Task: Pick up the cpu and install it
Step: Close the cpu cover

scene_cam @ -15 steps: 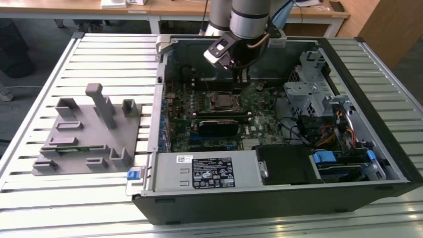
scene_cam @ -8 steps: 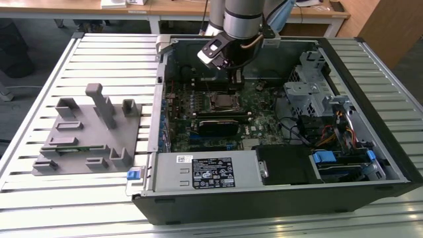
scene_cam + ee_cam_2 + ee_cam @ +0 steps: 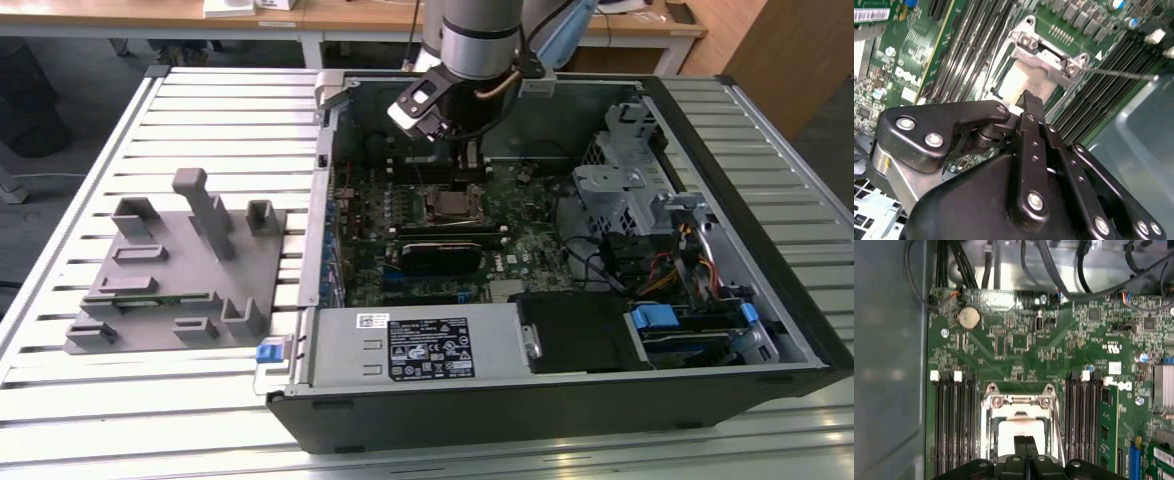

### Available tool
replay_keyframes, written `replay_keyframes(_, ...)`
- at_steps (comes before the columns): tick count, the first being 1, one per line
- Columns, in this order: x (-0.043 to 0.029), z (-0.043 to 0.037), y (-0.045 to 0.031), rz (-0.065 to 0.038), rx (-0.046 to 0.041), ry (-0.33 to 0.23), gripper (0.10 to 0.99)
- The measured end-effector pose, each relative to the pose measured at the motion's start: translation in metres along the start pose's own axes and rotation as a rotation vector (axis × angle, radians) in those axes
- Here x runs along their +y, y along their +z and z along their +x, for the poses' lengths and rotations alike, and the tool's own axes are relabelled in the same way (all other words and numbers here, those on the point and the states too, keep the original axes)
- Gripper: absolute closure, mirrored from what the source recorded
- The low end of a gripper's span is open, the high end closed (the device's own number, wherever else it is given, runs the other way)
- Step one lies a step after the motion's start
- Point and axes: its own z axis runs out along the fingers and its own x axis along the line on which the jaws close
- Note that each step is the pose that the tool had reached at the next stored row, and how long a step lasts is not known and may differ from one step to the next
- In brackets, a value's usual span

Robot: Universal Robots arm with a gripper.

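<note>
Silvery-grey square metal cpu [image 3: 1006, 432] sits within the metal socket frame [image 3: 1021, 400] on the green motherboard [image 3: 1019, 342], the black jaws closed empty right above it.

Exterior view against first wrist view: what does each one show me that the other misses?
The exterior view takes in the whole computer case, the grey fixture beside it and the slatted table. The first wrist view picks out a coin battery and the memory slots. Both show the gripper over the socket, where the cpu lies.
</note>
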Motion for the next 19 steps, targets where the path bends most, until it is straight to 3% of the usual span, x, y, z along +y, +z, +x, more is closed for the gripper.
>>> replay_keyframes(10,-0.0203,-0.0026,0.0059,0.0,0.0,0.0,0.98)
replay_keyframes(19,-0.0238,-0.0022,0.0163,0.0,0.0001,0.0,0.98)
